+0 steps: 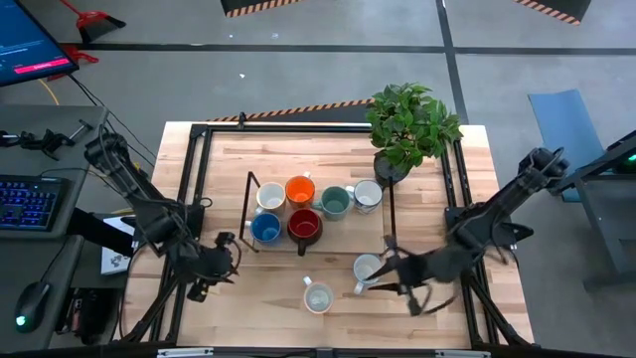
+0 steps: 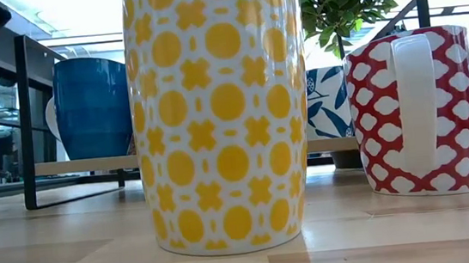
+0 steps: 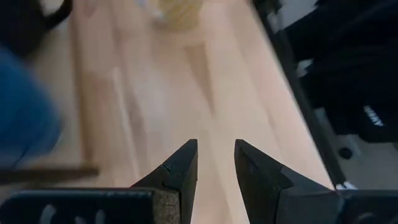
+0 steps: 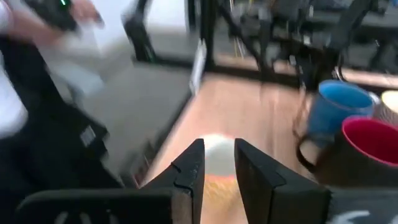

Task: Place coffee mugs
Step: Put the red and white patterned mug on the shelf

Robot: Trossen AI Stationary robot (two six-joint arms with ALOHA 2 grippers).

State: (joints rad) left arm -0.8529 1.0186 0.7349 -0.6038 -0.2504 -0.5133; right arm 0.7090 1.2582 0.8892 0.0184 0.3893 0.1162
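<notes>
High view: right claw (image 1: 390, 268) apparently touching a white mug (image 1: 367, 268).

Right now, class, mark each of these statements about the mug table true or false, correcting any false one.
1. The blue mug stands beside the red mug. True.
2. The potted plant lies tipped over. False: it stands upright at the table's far edge.
3. The left pincer holds a mug. False: it is empty, its fingers apart over bare wood.
4. Two mugs stand apart from the cluster, nearer the table's front. True.
</notes>
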